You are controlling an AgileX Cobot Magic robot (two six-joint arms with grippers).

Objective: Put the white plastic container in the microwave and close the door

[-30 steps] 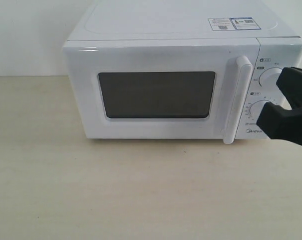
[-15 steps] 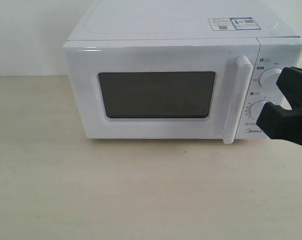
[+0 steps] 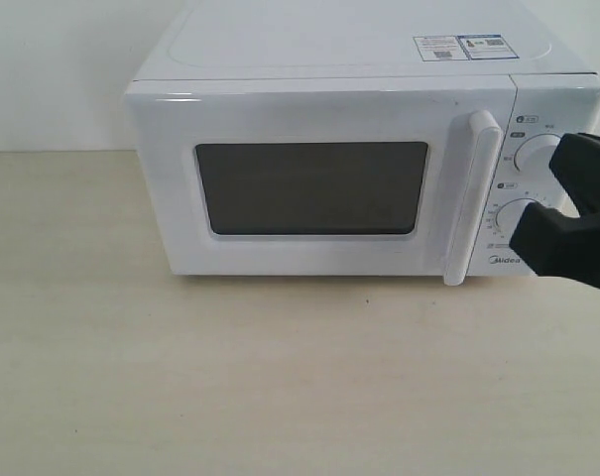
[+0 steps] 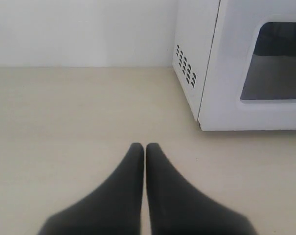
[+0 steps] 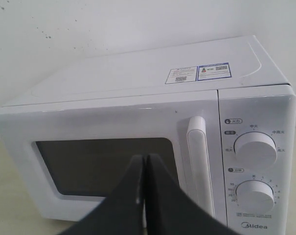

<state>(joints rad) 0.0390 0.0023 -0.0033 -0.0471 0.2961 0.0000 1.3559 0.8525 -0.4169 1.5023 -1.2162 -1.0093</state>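
We find the door (image 3: 309,188) shut flush on the microwave (image 3: 349,50), so nothing passes inside. Its handle (image 3: 475,198) stands proud, with open table (image 3: 280,377) before it for a reach. Above the flat top, room is open. Our right gripper (image 5: 145,161), fingers together, hangs before the 2 dials (image 3: 534,154), part-covering both. Left of the microwave, open table runs to the wall (image 4: 79,29); our left gripper (image 4: 145,149), fingers together, is over it.

Microwave (image 3: 369,149) sits far-centre on table (image 3: 230,377). Door (image 3: 309,188) covers front left; handle (image 3: 475,198) at its right edge, dials (image 3: 533,154) stacked right of that.
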